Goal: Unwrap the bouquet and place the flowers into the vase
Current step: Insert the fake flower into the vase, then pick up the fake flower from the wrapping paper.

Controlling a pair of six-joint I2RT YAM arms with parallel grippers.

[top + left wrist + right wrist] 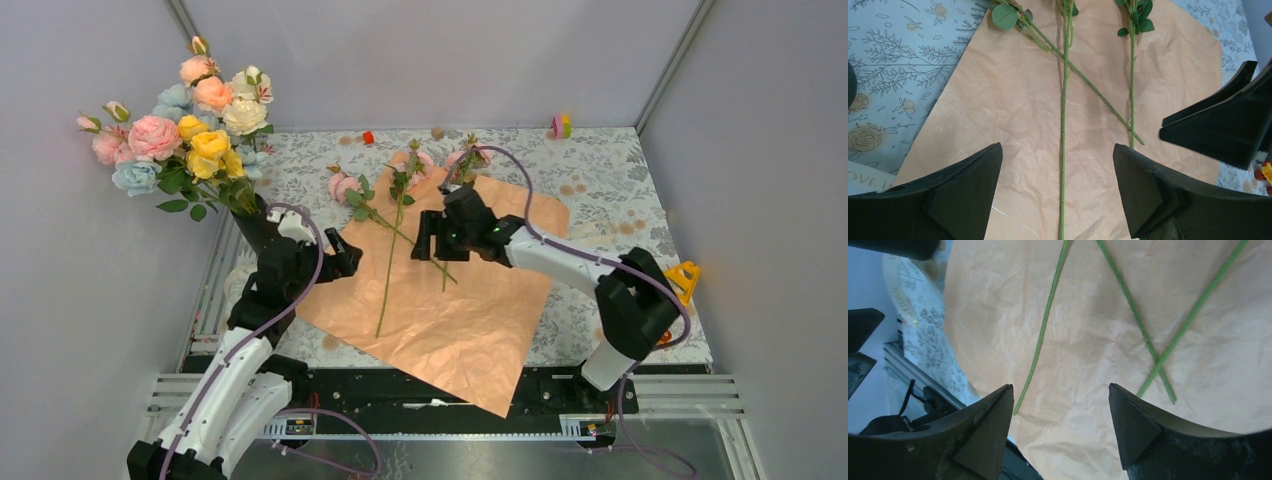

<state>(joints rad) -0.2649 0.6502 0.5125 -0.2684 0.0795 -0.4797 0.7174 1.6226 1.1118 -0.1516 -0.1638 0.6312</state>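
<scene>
The tan paper (450, 300) of the bouquet lies spread flat on the table. On it lie three loose flowers (345, 186) with pink heads and long green stems, one of them crossing the other two. The black vase (252, 224) stands at the left with a full bunch of roses (195, 125), partly hidden by my left arm. My left gripper (345, 262) hovers open at the paper's left edge; in the left wrist view one stem (1063, 125) runs between its open jaws (1057, 146), untouched. My right gripper (432, 238) hangs open over the stems' lower ends (1060, 385), with only paper between its fingers.
Small toy blocks sit near the back wall: a red one (368, 138) and a multicoloured one (561, 126). A yellow object (684, 277) sits by the right arm. A floral cloth (600, 180) covers the table. A white card (863, 177) lies left of the paper.
</scene>
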